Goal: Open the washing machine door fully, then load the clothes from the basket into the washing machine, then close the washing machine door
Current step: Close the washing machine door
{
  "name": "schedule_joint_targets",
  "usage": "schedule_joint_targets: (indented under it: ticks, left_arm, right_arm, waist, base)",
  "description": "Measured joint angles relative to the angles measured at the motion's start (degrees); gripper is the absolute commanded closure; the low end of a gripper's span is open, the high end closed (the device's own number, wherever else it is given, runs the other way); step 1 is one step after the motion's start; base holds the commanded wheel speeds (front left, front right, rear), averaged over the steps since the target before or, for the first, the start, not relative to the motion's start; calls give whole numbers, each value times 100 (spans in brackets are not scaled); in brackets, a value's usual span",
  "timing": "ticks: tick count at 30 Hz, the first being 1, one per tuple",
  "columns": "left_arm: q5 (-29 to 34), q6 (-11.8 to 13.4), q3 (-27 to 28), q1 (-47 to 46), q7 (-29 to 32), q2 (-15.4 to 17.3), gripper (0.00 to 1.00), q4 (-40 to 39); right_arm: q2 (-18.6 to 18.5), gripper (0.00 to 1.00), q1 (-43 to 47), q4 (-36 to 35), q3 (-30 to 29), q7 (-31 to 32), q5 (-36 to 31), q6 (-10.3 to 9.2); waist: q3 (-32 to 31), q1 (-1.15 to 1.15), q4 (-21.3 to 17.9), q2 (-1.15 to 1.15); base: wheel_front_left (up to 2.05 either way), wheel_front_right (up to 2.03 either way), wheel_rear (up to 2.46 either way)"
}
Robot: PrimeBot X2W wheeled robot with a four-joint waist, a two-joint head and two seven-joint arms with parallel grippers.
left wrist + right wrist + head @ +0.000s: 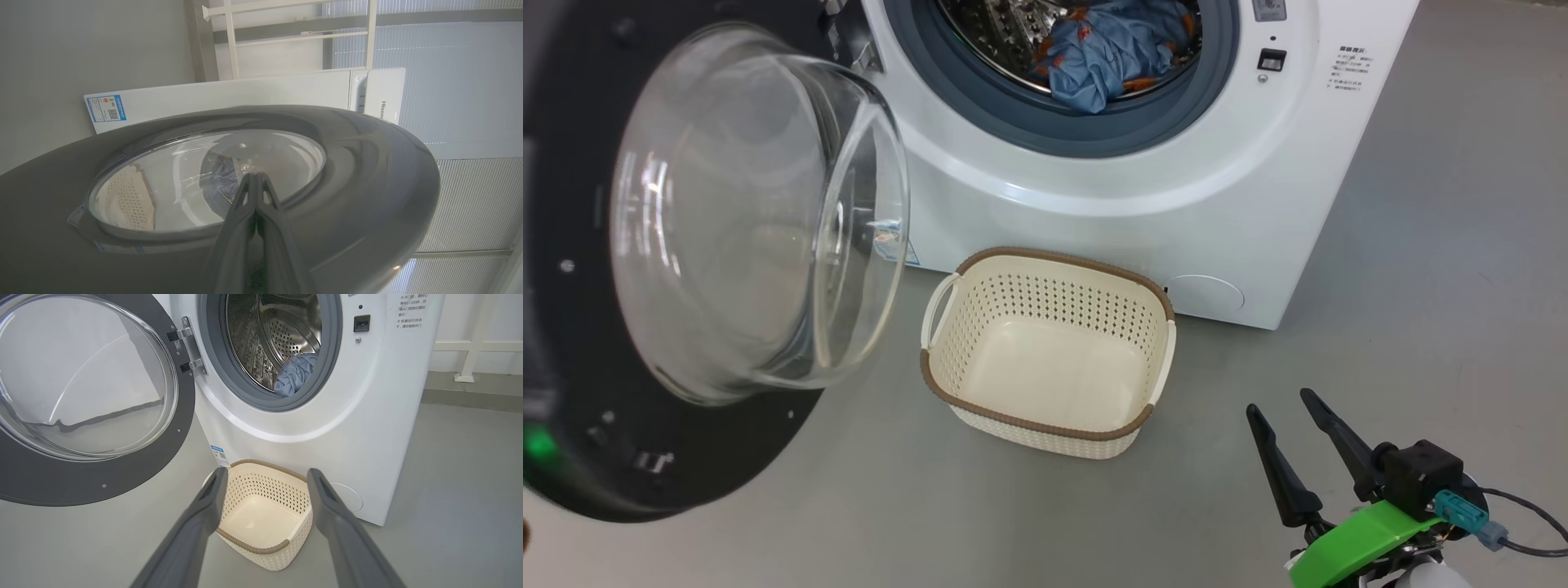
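- Blue clothes (1107, 57) are lying inside the washing machine (1094, 212); basket (1045, 306) is sitting just before it.
- Door (743, 212) is standing wide.
- We are seeing left gripper (255, 179) pinched together, facing the door glass; right gripper (1278, 402) is hovering, fingers spread.

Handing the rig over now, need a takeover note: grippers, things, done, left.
Left gripper: shut, empty, tips at the outer face of the washing machine door; contact unclear.
Right gripper: open, empty, low to the right of the basket.
Door swung open; clothes inside the washing machine; basket empty on the floor before it.
Done: door opened, clothes loaded. Left: close the door.
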Motion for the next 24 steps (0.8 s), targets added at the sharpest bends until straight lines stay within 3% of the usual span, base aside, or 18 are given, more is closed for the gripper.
schedule_joint_targets:
  ticks: [11,24]
  left_arm:
    - [-431,520,-334,550,1068,-358,100,-1102]
    - [-710,948,-757,1127,1491,-1028,100,-2296]
  right_arm:
    - [48,0,1,71,73,0,52,0]
    - [96,0,1,154,125,0,82,0]
  waist:
    - [-51,0,-41,0]
    - [-102,0,-448,0]
  base:
    - [0,0,0]
    - [0,0,0]
